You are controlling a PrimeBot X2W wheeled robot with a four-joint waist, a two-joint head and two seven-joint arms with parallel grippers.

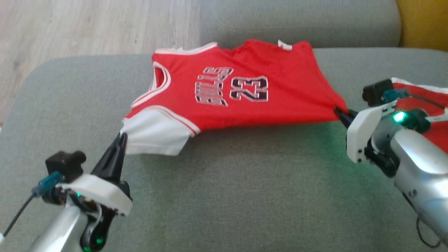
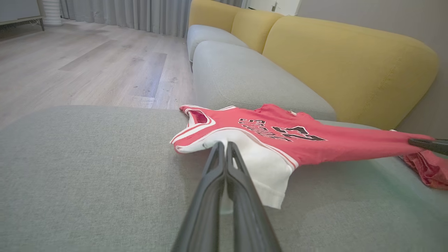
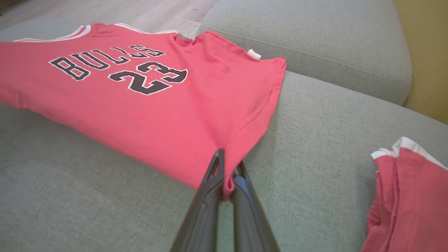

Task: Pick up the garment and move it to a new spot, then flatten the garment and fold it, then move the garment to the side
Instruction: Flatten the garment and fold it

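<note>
Clamping sleeve and hem of the jersey (image 1: 245,94), left end effector (image 1: 122,137) and right end effector (image 1: 338,112) cover the pinched edges.

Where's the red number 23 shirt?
In the head view, the red jersey is stretched across the grey fabric sofa, its white sleeve pinched by the left gripper, its hem corner by the right gripper.
</note>
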